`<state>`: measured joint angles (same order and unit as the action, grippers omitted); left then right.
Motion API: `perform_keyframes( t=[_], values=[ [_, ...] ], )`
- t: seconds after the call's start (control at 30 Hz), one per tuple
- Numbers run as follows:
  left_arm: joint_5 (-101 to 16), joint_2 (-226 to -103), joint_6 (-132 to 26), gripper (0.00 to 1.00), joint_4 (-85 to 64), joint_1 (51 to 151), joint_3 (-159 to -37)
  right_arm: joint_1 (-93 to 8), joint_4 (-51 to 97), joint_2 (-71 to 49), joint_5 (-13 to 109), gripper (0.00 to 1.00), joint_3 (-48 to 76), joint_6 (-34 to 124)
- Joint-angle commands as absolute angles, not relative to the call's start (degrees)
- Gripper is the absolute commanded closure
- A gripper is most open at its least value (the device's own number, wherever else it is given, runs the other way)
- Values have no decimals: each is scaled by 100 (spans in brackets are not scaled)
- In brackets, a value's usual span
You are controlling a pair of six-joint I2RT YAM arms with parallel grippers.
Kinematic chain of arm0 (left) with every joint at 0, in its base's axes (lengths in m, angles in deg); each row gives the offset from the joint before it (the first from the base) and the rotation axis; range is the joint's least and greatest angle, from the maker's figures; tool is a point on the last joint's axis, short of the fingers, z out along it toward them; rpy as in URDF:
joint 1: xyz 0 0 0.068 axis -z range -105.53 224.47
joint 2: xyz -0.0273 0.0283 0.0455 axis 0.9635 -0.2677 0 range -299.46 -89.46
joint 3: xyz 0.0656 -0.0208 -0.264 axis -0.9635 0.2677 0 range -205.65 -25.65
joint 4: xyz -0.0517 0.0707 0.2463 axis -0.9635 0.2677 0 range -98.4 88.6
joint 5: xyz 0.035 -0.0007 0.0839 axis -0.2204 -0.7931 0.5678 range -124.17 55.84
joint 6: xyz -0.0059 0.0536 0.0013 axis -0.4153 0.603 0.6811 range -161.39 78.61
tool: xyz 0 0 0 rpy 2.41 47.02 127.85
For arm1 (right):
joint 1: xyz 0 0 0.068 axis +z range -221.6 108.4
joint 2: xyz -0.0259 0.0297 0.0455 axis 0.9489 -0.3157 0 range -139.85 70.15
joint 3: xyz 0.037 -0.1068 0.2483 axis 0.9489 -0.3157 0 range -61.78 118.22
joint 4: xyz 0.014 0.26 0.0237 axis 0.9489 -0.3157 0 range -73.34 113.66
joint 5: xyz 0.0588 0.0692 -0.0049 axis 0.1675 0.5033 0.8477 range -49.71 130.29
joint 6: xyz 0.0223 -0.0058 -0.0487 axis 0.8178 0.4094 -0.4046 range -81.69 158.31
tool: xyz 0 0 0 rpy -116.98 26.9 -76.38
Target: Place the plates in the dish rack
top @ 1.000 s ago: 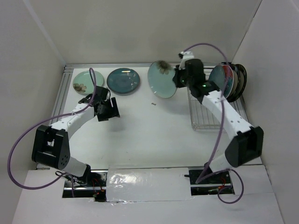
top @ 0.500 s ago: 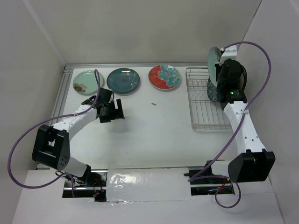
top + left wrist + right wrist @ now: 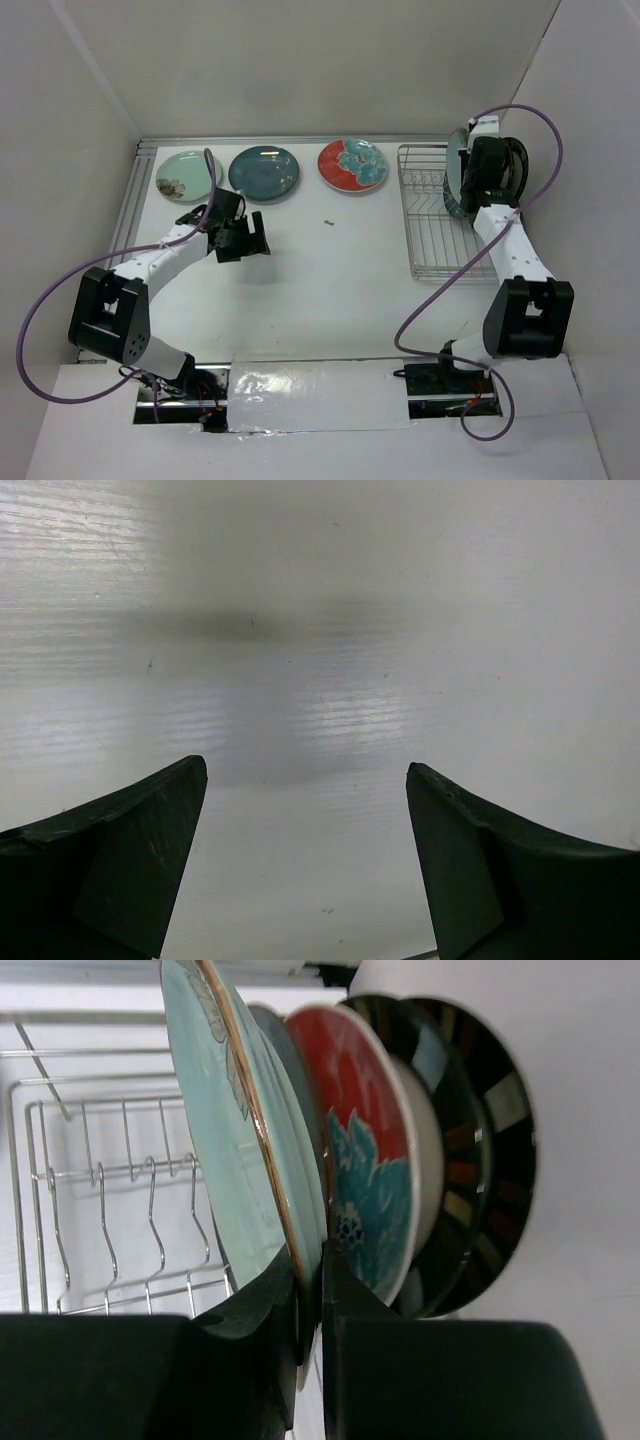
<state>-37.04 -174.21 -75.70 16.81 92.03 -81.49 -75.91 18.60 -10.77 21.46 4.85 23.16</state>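
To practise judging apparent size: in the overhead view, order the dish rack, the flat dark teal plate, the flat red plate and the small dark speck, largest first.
1. dish rack
2. dark teal plate and red plate: they look alike, so not ranked apart
3. small dark speck

Robot lab test booth, plain white walls [image 3: 300, 60], taped table [image 3: 330, 290], purple cables [image 3: 20, 350].

upright mint plate [image 3: 453, 160], dish rack [image 3: 435, 238], red plate [image 3: 352, 165]
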Motion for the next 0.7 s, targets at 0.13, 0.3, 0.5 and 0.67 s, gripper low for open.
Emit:
perform_keyframes(
  t=[0.13, 0.3, 0.5, 0.67],
  values=[
    [-3909, -17418, -7444, 6, 1454, 9240, -8111, -7652, 3069, -1360, 2263, 100, 519, 2855],
    [-4171, -17366, -7444, 6, 1191, 9240, -8058, -7705, 2806, -1545, 2544, 95, 519, 3242],
    [-4734, -17506, -7558, 8, 777, 9240, -8006, -7599, 2656, -1668, 2614, 73, 572, 3436],
    [-5007, -17813, -7751, 8, 583, 9240, -8216, -7327, 2533, -1607, 2395, 57, 572, 3436]
  ],
)
